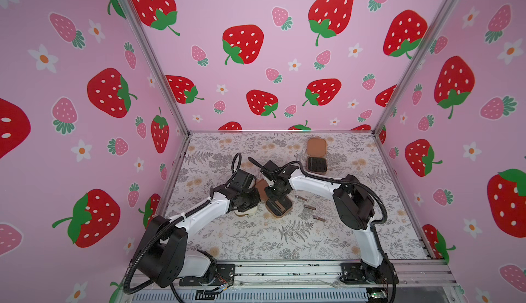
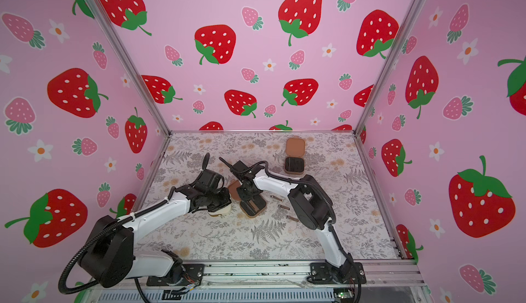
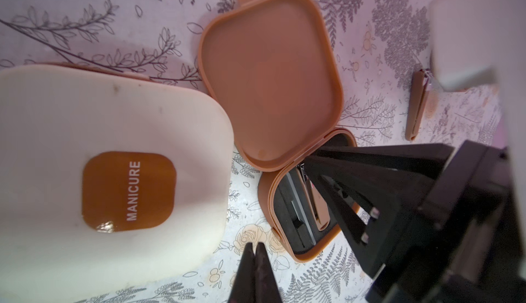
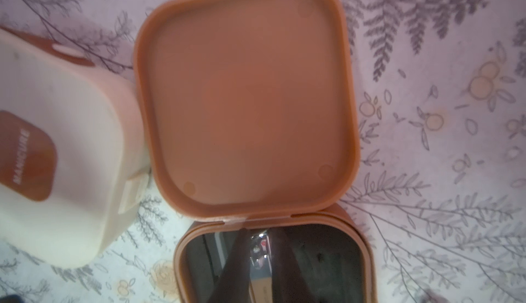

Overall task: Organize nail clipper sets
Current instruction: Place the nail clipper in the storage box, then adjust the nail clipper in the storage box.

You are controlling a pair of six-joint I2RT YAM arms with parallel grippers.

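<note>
So the closed cream rounded-square plastic case (image 3: 113, 145) with the brown "MANICURE" badge sits on the floral-print table (image 1: 256, 239), touching the open brown rounded-square plastic case (image 4: 244, 102) in the middle. The left arm's fingers (image 3: 244, 276) are pressed together, hovering just beside the cream case with nothing in them. The right arm's fingers (image 4: 236, 264) reach down into the middle case's black slotted base and open around a slim brown-and-metal nail clipper (image 4: 260, 284) lying in there. A second open brown case (image 1: 316, 156) sits well apart, near the back wall. Three more slim brown clippers (image 1: 309, 207) lie loose on the table beside the right arm.
</note>
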